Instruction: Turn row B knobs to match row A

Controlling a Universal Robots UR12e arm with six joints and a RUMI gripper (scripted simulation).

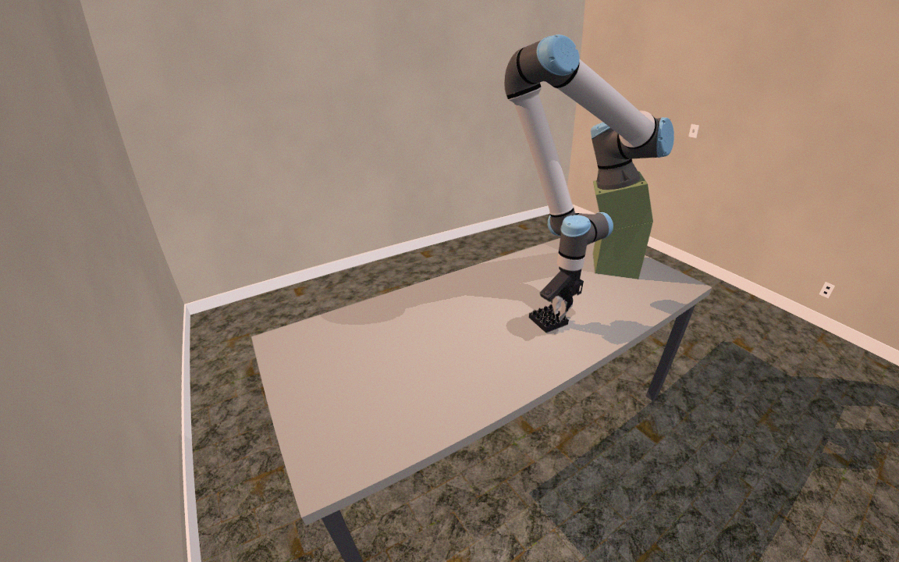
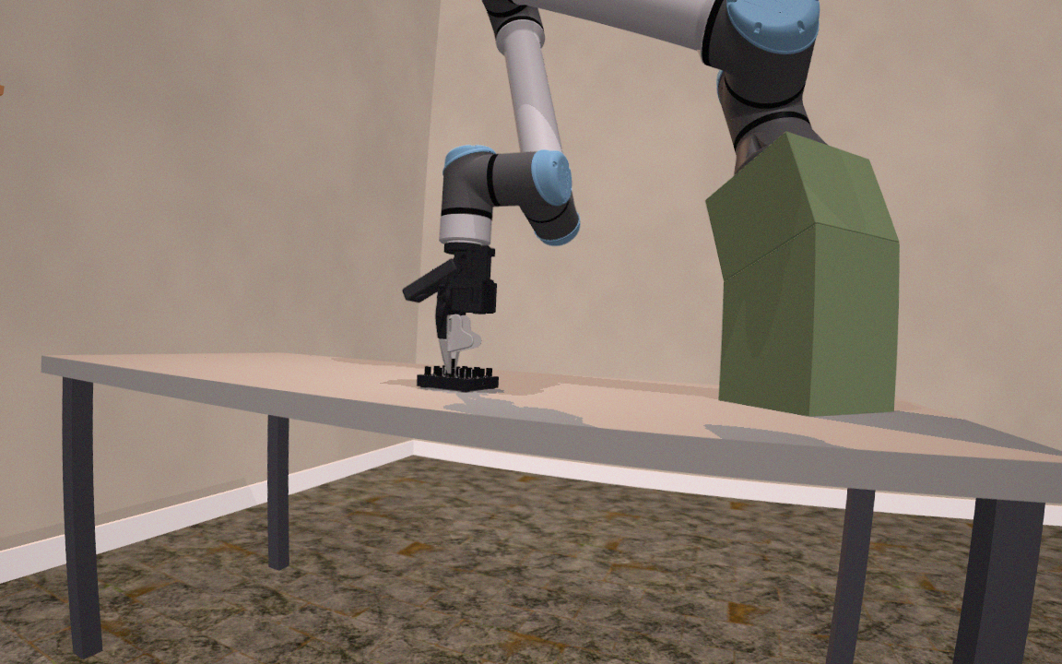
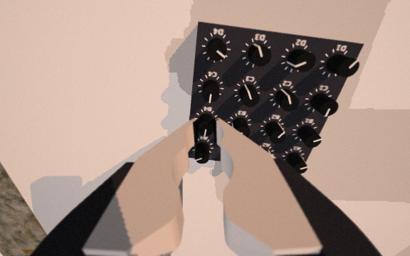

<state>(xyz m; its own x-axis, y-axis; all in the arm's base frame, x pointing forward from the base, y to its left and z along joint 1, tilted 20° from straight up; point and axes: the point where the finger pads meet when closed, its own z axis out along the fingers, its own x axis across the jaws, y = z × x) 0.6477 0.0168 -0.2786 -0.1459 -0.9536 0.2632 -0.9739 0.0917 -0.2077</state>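
Observation:
The black knob box (image 1: pixel 545 319) (image 2: pixel 457 381) (image 3: pixel 235 39) lies on the table, with four rows of knobs labelled A to D in the wrist view. My gripper (image 1: pixel 563 311) (image 2: pixel 451 363) (image 3: pixel 206 121) points straight down at the box's corner and is shut on knob B4 (image 3: pixel 206 129), whose white mark points roughly toward row A. Knob A4 (image 3: pixel 202 152) shows just below it between my fingers. Knobs B3 (image 3: pixel 241 125), B2 (image 3: pixel 274 129) and B1 (image 3: pixel 307 136) stand free to the right. My right finger hides A3 and most of A2; A1 (image 3: pixel 295 161) shows.
The green pedestal (image 1: pixel 622 230) (image 2: pixel 807 314) that carries the arm stands on the table (image 1: pixel 403 377) (image 2: pixel 642 429) behind the box. The table's near edge lies a short way beyond the box.

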